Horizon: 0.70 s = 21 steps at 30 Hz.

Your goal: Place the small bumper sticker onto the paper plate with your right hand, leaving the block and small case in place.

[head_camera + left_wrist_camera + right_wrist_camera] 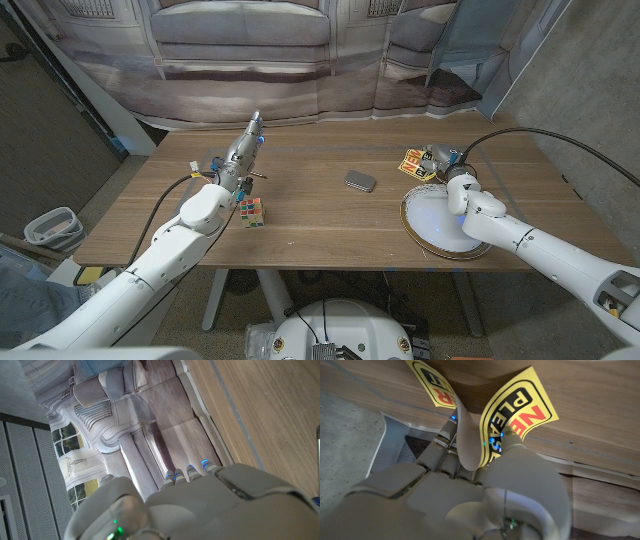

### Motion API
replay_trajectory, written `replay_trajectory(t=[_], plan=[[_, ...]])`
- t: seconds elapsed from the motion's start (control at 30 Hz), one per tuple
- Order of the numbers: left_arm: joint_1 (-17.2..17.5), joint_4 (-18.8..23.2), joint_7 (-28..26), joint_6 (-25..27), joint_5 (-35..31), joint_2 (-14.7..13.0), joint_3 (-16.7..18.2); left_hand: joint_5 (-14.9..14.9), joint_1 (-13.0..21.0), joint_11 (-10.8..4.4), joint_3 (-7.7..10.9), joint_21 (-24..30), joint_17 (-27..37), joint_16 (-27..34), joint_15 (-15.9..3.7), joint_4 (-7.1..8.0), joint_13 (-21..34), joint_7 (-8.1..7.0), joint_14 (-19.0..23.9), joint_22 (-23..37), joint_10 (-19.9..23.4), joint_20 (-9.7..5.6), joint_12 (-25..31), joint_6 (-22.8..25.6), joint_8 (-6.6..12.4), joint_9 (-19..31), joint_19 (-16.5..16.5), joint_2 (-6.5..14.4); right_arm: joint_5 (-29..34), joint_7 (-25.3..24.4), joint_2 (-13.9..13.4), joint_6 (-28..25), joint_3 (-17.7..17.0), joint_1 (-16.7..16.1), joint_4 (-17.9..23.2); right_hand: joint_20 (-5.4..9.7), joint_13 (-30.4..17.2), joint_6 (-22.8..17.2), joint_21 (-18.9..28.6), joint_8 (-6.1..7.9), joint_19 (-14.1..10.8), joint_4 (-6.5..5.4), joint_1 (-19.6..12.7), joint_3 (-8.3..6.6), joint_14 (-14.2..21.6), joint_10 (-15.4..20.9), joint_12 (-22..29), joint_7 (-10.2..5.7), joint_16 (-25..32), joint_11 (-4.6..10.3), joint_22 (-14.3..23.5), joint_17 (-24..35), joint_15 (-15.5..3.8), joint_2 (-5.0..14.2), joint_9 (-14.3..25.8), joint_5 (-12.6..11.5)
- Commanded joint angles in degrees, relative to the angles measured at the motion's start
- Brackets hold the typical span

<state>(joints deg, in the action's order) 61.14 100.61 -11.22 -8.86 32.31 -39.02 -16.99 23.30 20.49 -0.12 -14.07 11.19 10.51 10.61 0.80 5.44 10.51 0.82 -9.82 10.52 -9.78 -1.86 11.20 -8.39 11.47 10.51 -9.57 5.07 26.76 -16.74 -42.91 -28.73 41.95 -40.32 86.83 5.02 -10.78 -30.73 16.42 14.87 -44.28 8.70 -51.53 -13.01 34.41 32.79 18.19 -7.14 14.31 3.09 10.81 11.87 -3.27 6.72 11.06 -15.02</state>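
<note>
Nearest the table's point(330, 240) front edge, toward its right end, sits the plate point(432, 222), partly covered by the right forearm. At the front left lies the block point(252, 212), just beside the left hand point(240, 160), which stands with fingers stretched out together toward the far edge, holding nothing. The case point(360, 181) rests near the table's middle, well apart from both hands.

Just past the plate's far rim, the right hand point(445, 162) holds the sticker point(417, 164). In the right wrist view the sticker point(515, 415) is pinched between thumb and fingers point(507, 445), and it buckles into a fold, its yellow face curling up on both sides of the grip. Whether it is fully off the table I cannot tell.

The sticker looks thin, light and floppy, so it will likely bend instead of sliding and could slip from a shallow pinch. A hold at an edge, well in from the corner, seems safest. The plate looks light too and may shift if the hand presses on its rim.
</note>
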Motion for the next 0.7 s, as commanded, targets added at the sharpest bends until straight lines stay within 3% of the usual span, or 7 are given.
replay_trajectory(t=[0.03, 0.7], plan=[[-0.9, -0.4, 0.5, 0.2, -0.1, 0.2, -0.4, -0.1, 0.5, -0.22, -0.35, 0.4, 0.1, 0.3, 0.41, 0.02, 0.2, -0.07, -5.9, 0.1, -4.0, 0.22, 0.4, 0.1, -0.16, 0.2, -11.2, 0.3, 0.2, -1.7, -0.9, 0.7, -1.6, -1.6, 2.2, 4.90, -0.3, -1.1, 0.1, 0.01, -0.3, -0.39, -0.4, -0.33, 0.2, 1.1, 0.2, 0.35, -0.3, -0.09, 0.1, 0.2, -5.96, 0.45, 0.1, 0.6], [-0.7, -0.9, 0.4, -0.3, 0.2, 0.8, -0.4, -0.1, 0.6, -0.11, -0.54, 0.4, 0.1, 0.3, 0.38, 0.06, 0.2, -0.03, -5.9, 0.1, -4.1, 0.23, 0.4, 0.1, -0.18, 0.2, -11.3, 0.4, 0.0, -1.0, -2.1, 0.8, -3.5, -3.6, 6.0, 4.66, -0.3, -2.0, 0.1, -0.32, -0.6, -1.06, 0.0, -0.10, 0.6, 1.9, 0.0, 1.21, -0.5, -0.45, 0.2, 0.4, -5.66, 0.61, 0.1, 2.0]])
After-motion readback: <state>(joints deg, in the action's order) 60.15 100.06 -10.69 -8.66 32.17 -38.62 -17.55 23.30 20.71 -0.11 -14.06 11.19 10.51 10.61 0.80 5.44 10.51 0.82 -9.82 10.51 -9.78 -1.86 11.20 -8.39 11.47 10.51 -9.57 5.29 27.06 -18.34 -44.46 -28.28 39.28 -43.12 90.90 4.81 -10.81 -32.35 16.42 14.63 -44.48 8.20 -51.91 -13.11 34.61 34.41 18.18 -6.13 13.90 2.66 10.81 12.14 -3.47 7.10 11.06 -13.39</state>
